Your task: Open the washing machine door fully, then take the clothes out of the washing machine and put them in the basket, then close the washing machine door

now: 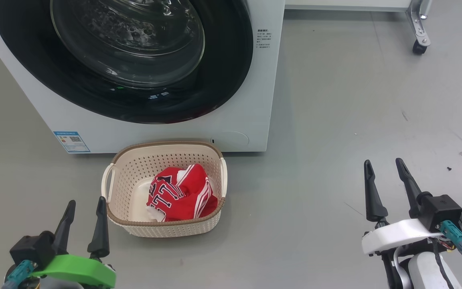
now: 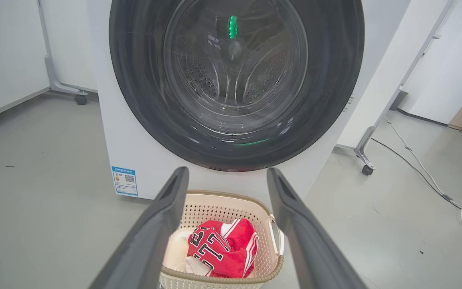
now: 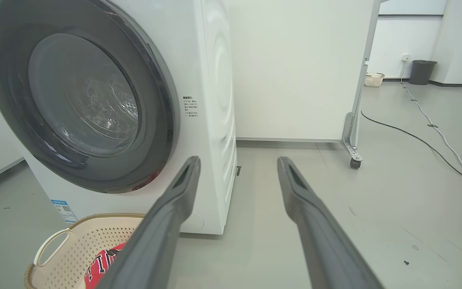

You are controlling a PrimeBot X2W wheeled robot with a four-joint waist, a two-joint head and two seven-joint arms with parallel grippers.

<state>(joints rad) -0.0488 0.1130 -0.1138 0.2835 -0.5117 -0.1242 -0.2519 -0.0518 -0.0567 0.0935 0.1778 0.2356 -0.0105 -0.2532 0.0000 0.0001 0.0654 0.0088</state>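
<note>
Finds the washing machine door (image 1: pixel 223 80) shut flush against the front of the white washing machine (image 1: pixel 251 120). Finds the red clothes (image 1: pixel 181 192) bundled in the cream basket (image 1: pixel 167 143), on the floor just below that door. Holds both grippers released and empty. Places the left gripper (image 1: pixel 87 200) just beside the basket's near left corner, and the right gripper (image 1: pixel 383 161) well apart on the right. Puts the basket ahead and to the right of the left gripper, clearly the nearer arm, with its long axis running left to right. Judges every step done, with nothing left to grasp.
</note>
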